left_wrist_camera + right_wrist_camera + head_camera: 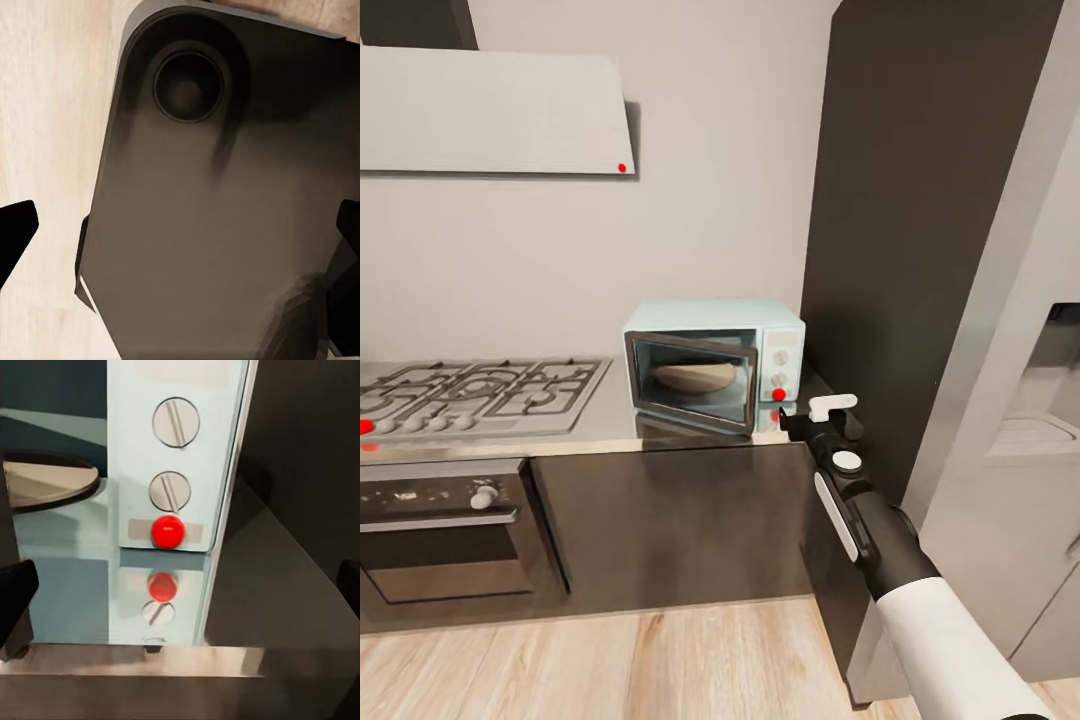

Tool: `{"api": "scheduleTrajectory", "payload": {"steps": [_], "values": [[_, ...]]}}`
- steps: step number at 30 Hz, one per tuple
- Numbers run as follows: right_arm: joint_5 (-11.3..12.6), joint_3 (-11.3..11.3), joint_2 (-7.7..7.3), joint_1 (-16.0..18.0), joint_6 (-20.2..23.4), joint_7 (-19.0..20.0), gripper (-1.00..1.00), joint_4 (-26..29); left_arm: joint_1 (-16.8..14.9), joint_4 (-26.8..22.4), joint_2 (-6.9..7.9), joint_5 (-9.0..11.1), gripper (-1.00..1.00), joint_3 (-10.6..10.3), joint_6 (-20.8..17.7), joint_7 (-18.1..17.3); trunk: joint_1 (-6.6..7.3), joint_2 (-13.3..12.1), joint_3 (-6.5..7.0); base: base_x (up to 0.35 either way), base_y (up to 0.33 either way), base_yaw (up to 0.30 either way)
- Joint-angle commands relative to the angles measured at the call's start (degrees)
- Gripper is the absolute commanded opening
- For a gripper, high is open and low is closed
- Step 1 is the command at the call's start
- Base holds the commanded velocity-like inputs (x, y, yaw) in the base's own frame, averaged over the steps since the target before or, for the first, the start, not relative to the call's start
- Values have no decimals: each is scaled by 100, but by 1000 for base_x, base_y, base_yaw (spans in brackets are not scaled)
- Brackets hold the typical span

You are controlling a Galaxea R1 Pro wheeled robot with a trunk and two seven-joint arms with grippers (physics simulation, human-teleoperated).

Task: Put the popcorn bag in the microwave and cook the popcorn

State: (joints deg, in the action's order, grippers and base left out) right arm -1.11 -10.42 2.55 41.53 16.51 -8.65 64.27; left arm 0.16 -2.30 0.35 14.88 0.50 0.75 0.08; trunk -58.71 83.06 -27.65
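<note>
countertop: brushed steel, reflective | microwave: smooth pale blue, glass door | floor: light wood | cabinets: dark, matt

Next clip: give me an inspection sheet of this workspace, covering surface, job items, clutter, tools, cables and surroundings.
Surface: steel countertop, reflective, over dark cabinet fronts.
Job's things: mint-blue microwave on the countertop, door standing ajar; popcorn bag inside it, tan; popcorn not discernible. A red button sits below the two knobs.
Clutter: nothing seen.
Grippers: right tool in front of the microwave's control panel, near the red button, holding nothing; fingers apart in its wrist view. Left tool open, facing a dark rounded part of the robot over wooden floor.
Cables: nothing seen.
Surroundings: gas hob, built-in oven, range hood, tall dark panel, grey fridge.
</note>
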Motion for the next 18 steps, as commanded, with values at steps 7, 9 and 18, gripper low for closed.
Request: {"api": "scheduleTrajectory", "payload": {"steps": [7, 9, 18], "values": [[-12, -13, -4, 4, 45, -31, 100, 7, 2, -7, 0, 23, 100, 3, 4, 1, -2, 2, -5, 171, 0, 0], [-12, -14, -2, 4, 45, -31, 100, 7, 2, -7, 0, 23, 100, 3, 4, 3, -2, 2, -5, 208, 0, 0], [-6, -18, -1, 4, 50, -25, 100, 7, 2, -7, 0, 23, 100, 3, 6, 1, -2, 2, -5, 222, 0, 0]]}}
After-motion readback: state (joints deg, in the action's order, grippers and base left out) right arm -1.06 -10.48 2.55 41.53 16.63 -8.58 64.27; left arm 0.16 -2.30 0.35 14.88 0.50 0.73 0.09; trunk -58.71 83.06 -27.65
